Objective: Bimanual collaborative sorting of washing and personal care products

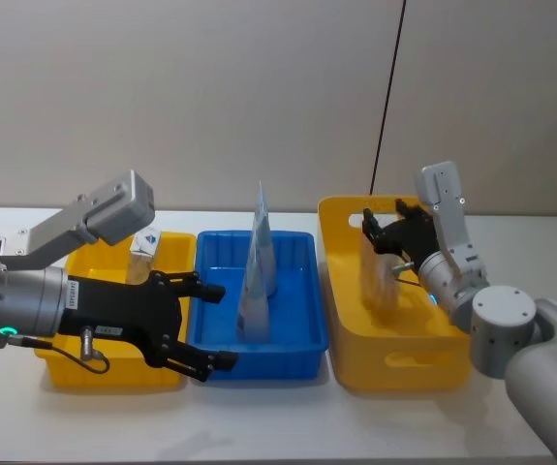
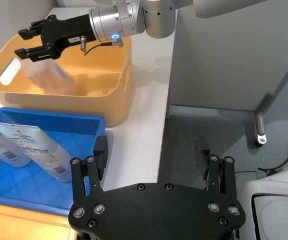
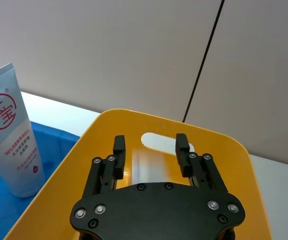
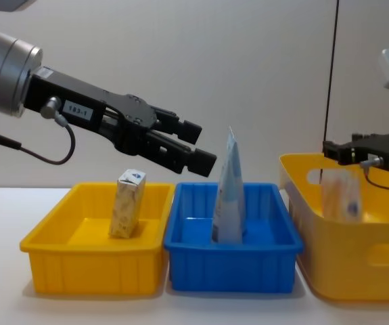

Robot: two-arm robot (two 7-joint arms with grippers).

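left gripper [image 1: 215, 325]: hovers above the table [image 1: 259, 417], over the shared edge of the small yellow tray [image 1: 113, 373] and the blue tray [image 1: 278, 366]. its fingers are spread wide and hold nothing. in the chest view it sits higher than both tray rims, just to the left of the tube tips.

right gripper [image 1: 380, 232]: positioned above the rear part of the large yellow bin [image 1: 394, 363], near the handle slot. its fingers are spread apart with a clear gap between them.

pale package [image 1: 380, 281]: blurred, inside the large yellow bin, directly below the right gripper's fingertips. type and print cannot be read. contact with the fingers cannot be determined.

tubes [image 1: 259, 266]: two pale blue-white squeeze tubes stand upright in the blue tray, cap ends down, crimped ends up, leaning against each other. red print is visible on one in the right wrist view.

box [image 1: 145, 247]: one white carton stands upright in the small yellow tray, toward its rear right corner, close to the wall next to the blue tray.

tray order, robot's left to right: small yellow tray, blue tray, large yellow bin, set side by side.
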